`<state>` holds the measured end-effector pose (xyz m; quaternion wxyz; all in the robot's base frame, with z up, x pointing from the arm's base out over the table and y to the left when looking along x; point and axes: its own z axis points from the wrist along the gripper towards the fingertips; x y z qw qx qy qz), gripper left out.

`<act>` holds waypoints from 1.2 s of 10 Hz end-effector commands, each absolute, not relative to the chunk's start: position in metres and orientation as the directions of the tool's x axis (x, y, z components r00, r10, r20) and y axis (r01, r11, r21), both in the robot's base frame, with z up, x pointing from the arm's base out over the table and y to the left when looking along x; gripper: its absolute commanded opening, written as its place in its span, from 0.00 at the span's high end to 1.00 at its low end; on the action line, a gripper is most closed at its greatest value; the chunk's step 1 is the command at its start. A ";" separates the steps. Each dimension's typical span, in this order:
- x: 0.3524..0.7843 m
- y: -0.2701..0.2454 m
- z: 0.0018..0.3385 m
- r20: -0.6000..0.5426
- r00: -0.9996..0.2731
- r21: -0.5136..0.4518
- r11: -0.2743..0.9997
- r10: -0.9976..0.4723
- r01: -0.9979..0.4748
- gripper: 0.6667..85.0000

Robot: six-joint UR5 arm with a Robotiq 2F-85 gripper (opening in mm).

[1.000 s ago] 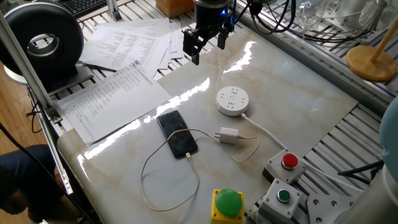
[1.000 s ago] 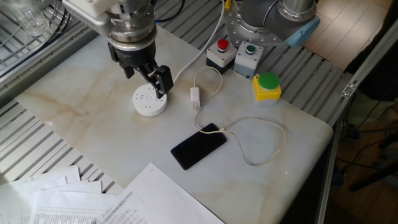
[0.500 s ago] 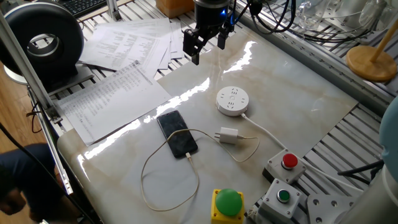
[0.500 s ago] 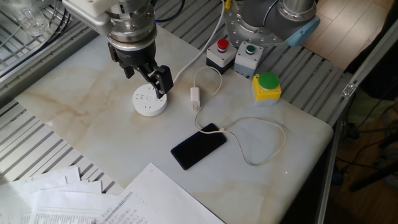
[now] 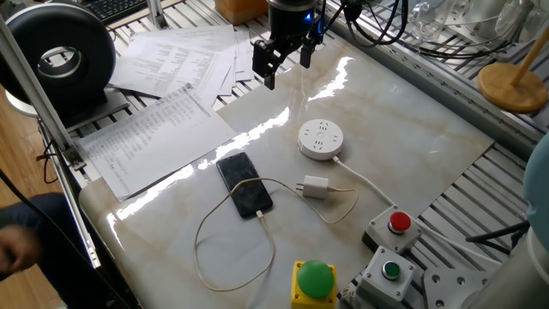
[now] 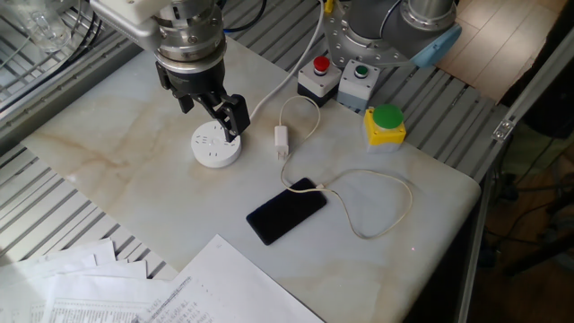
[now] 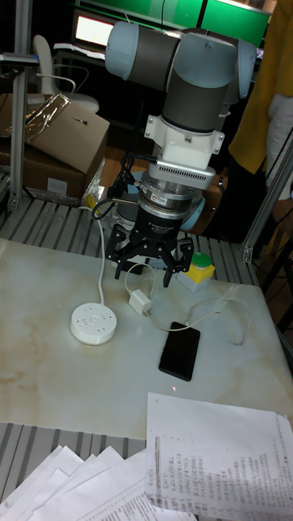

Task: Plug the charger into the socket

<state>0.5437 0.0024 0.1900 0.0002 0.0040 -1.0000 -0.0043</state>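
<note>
Nothing on the bench [image 5: 412, 129] has moved in the last second. Charger [image 5: 315, 186] lies flat near the socket [image 5: 321, 138], not touching it, its cable looping to the phone [image 5: 244, 184]. My tool [image 5: 287, 70] hangs high, jaws spread and empty, well apart from the charger. I judge I should descend square over its body, pinch the long sides, and leave cable slack.

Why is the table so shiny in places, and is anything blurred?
One fixed view: white glare streaks cross the table beside the socket, and a shape at the lower left edge is blurred. The other fixed view: even light, no strong glare, charger crisp. Tall fixed view: dimmer and softer, dark background, bright green screens on top.
</note>
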 end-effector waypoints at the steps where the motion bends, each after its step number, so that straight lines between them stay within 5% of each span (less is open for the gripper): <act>1: 0.544 0.005 0.190 0.000 -1.000 0.009 1.000 -0.008 -0.008 0.01; 2: 0.574 -0.008 0.191 -0.098 -0.949 -0.078 0.953 -0.300 -0.293 1.00; 12: 0.576 -0.009 0.190 -0.104 -0.948 -0.085 0.952 -0.302 -0.294 1.00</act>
